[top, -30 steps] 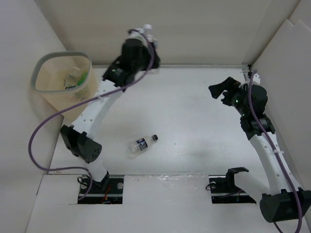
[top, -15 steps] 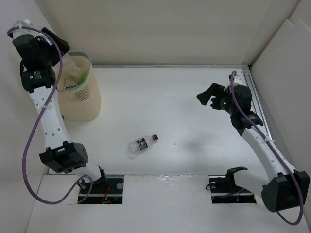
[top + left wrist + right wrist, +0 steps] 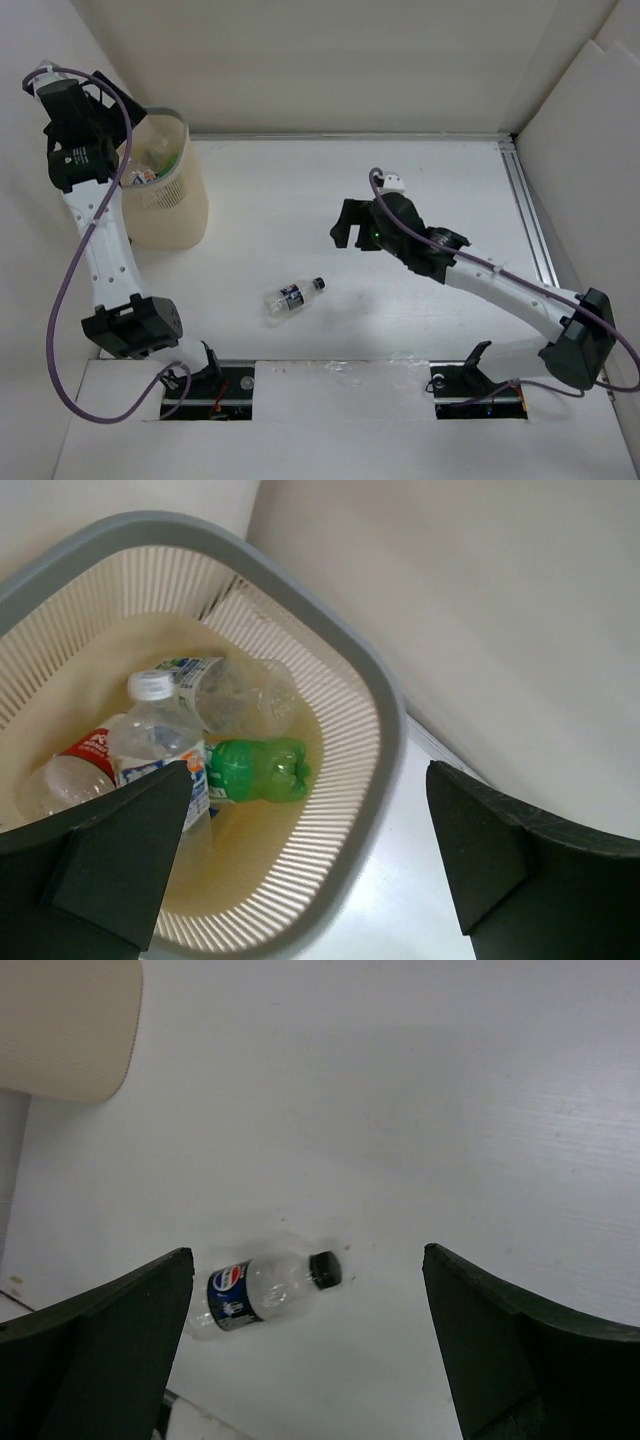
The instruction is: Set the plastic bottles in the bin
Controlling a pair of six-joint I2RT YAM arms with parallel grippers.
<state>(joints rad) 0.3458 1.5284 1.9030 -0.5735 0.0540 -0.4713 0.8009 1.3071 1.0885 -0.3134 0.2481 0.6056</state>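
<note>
One bottle (image 3: 255, 1290) is lying loose on the counter (image 3: 450, 1110), while other bottles (image 3: 235, 695) are sitting in the bin (image 3: 178, 222).
Left jaws are hanging wide open and empty over the bin; right jaws, equally wide and empty, are hovering off to the right of the stray bottle. Lying on its side, it risks rolling or squirting away from an off-centre pinch.

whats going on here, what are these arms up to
The job is getting plastic bottles into a beige bin. The left claw hangs open above the bin, which holds several, a green one among them. One blue-labelled bottle lies on its side on the table; the right claw is open, raised off to its right, not touching.
</note>
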